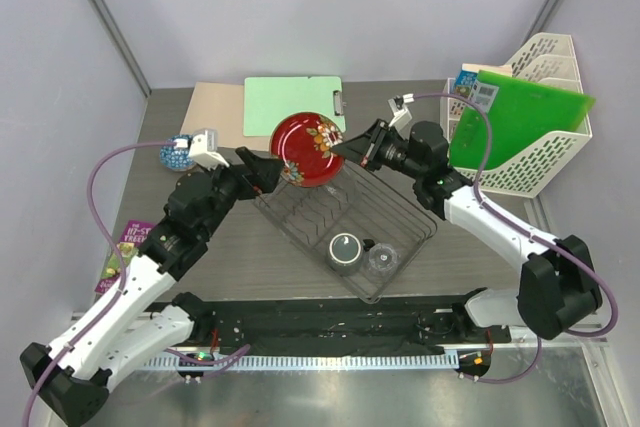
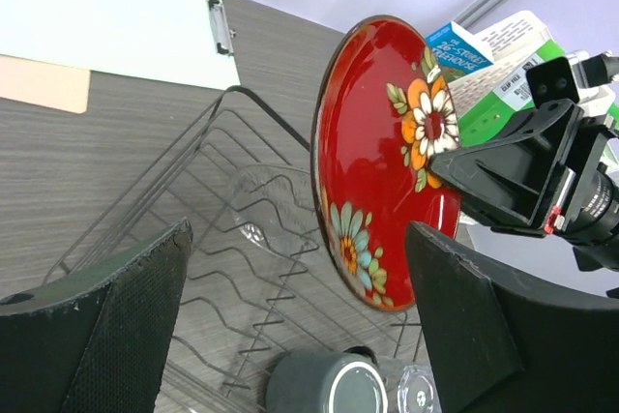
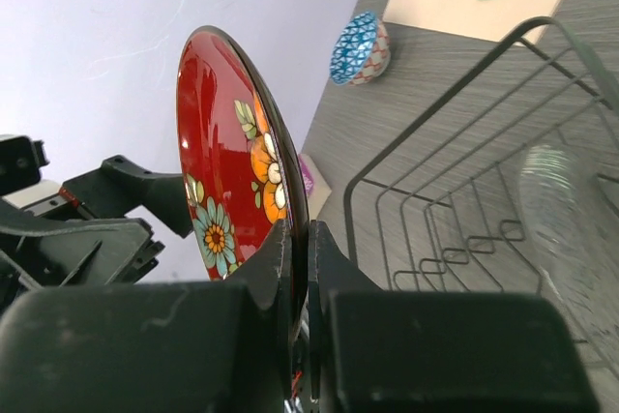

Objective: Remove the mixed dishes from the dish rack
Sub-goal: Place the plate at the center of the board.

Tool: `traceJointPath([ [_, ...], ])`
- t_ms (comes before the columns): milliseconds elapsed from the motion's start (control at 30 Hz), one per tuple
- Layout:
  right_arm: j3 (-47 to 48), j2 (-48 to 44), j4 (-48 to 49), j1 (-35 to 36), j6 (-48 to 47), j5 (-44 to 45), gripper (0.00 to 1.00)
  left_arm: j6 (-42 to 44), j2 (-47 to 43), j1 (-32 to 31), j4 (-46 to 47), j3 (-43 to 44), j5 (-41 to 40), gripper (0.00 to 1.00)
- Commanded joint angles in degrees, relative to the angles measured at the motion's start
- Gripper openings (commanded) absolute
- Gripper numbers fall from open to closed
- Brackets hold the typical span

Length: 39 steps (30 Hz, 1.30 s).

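The small red floral plate (image 1: 308, 150), glossy lacquer-red with orange and blue flowers and a thin dark rim, is held face up in the air over the 11 o'clock end of the dish rack (image 1: 408, 209). The right tool (image 3: 298, 239) pinches the plate's rim between its two black fingers, pressed flat against both faces. The left tool (image 1: 262, 171) is at the plate's 8 o'clock side, its fingers (image 2: 135, 336) spread wide. Their pads are dark and finely dimpled, and in the left wrist view the plate sits in the gap ahead of them, touching neither. The rack is a rectangular basket of thin dark wire with wavy floor runs and a row of upright prongs. A large clear glass bowl (image 3: 563, 202) lies inside it below the plate, with faint, hard-to-trace edges. At the rack's 5 o'clock end stand a matte grey mug (image 1: 345, 250) and, just beside it, a clear glass cup (image 1: 381, 262). The small blue patterned bowl (image 1: 177, 153) rests on the grey wood-grain surface (image 1: 230, 247) at 9 o'clock from the plate, well apart from the rack. A pale green clipboard (image 1: 293, 105) lies at 12 o'clock, and a white mesh file holder (image 1: 548, 152) at 3 o'clock, near the right arm.
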Motion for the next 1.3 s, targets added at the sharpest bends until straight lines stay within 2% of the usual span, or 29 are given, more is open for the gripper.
traceJointPath([
  [0, 1.18, 1.31, 12.33, 1.58, 4.40, -6.25, 0.01, -0.16, 2.68, 0.25, 5.25, 0.66, 1.97, 0.87],
  [100, 1.71, 1.57, 12.52, 2.02, 4.23, -7.65, 0.01, -0.16, 5.05, 0.34, 7.62, 0.75, 2.94, 0.77],
  [133, 1.89, 1.66, 12.52, 2.37, 4.22, -8.10, 0.01, -0.42, 5.49, 0.34, 8.15, 0.57, 3.03, 0.67],
  [200, 1.89, 1.49, 12.70, 2.38, 4.22, -8.80, 0.01, -0.77, 6.28, 0.42, 9.82, 0.05, 3.03, 0.58],
  [233, 1.71, 1.31, 12.70, 2.46, 4.14, -8.80, 0.01, -1.03, 6.46, 0.60, 10.17, -0.13, 3.03, 0.49],
  [400, 1.27, 0.52, 11.55, 2.38, 3.00, -8.37, 0.01, -2.44, 6.37, 1.39, 11.85, -1.01, 3.64, 0.31],
  [467, 1.01, 0.52, 11.55, 2.46, 2.99, -8.28, 0.01, -2.62, 6.37, 1.74, 11.85, -1.10, 4.34, 0.19],
  [533, 0.66, 0.52, 11.73, 2.38, 2.82, -8.02, 0.01, -2.70, 6.55, 2.62, 11.85, -1.01, 6.53, 0.00],
  [667, 0.22, 0.69, 11.03, 2.38, 1.94, -6.70, 0.02, -3.76, 8.04, 4.73, 12.02, -0.22, 10.74, 0.00],
  [733, 0.13, 0.96, 10.76, 2.46, 1.59, -6.96, 0.09, -4.72, 9.62, 5.78, 11.50, 0.66, 12.50, 0.00],
  [767, 0.22, 0.96, 10.67, 2.46, 1.24, -7.05, 0.27, -5.07, 10.50, 6.13, 10.71, 1.62, 14.26, 0.00],
  [833, 0.39, 0.78, 9.63, 2.55, 0.80, -6.61, 0.51, -6.56, 11.90, 7.10, 10.00, 2.76, 16.03, 0.00],
  [867, 0.57, 0.43, 7.44, 2.46, -0.68, -6.00, 0.69, -7.18, 13.13, 8.15, 10.61, 3.03, 17.95, 0.00],
  [933, 1.09, -1.41, 4.45, 2.55, -2.97, -2.84, 0.79, -8.67, 14.10, 9.29, 11.58, 3.47, 19.98, 0.00],
  [967, 1.36, -2.11, 2.87, 2.64, -4.03, -1.26, 0.92, -9.90, 15.07, 10.61, 12.11, 3.91, 20.86, 0.00],
  [1100, 1.71, -7.73, -6.79, 2.81, -10.87, 12.33, 0.98, -12.89, 17.35, 14.38, 15.00, 5.23, 25.08, 0.00],
  [1267, 1.71, -12.92, -12.96, 2.73, -14.67, 20.63, 1.00, -15.27, 21.48, 20.54, 15.01, 10.14, 27.11, 0.00],
])
